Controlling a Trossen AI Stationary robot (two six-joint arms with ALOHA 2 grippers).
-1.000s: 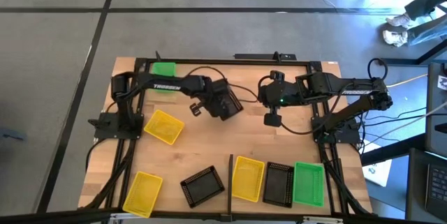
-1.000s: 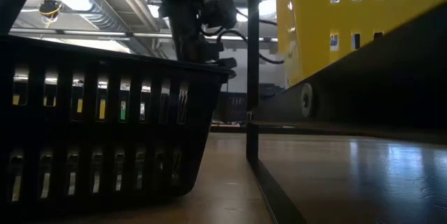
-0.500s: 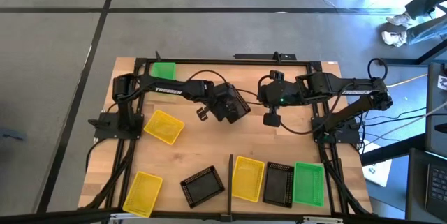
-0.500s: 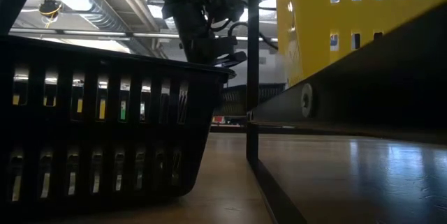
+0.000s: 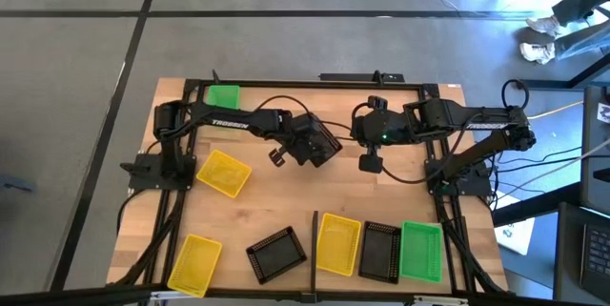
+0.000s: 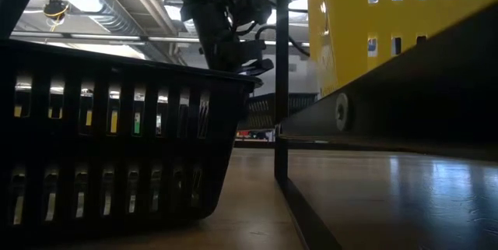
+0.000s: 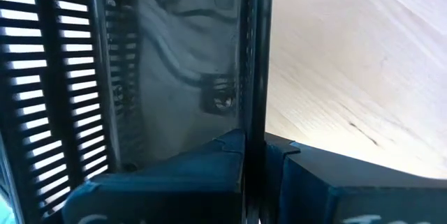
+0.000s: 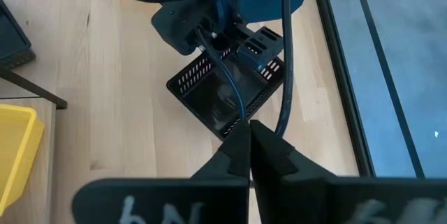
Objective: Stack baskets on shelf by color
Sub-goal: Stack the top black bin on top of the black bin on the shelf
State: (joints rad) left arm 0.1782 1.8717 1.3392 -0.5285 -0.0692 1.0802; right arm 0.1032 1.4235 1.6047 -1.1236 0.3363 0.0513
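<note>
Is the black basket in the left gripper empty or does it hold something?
Empty: the black basket in the left gripper shows only its bare floor.

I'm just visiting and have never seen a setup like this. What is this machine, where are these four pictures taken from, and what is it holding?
You are looking at a robot with two dark arms bolted to a wooden table. One camera looks straight down; one sits at table height; one rides on each wrist.

From above, the left gripper is at mid-table, clamped on the wall of a black basket; its wrist view shows the fingers pinching the lattice wall. The right gripper, shut and empty, waits beside it.

Lying around: a green basket at the far edge, two yellow baskets on the left, another black one near the front. On the pale shelf at the front right sit a yellow, a black and a green basket side by side.
</note>
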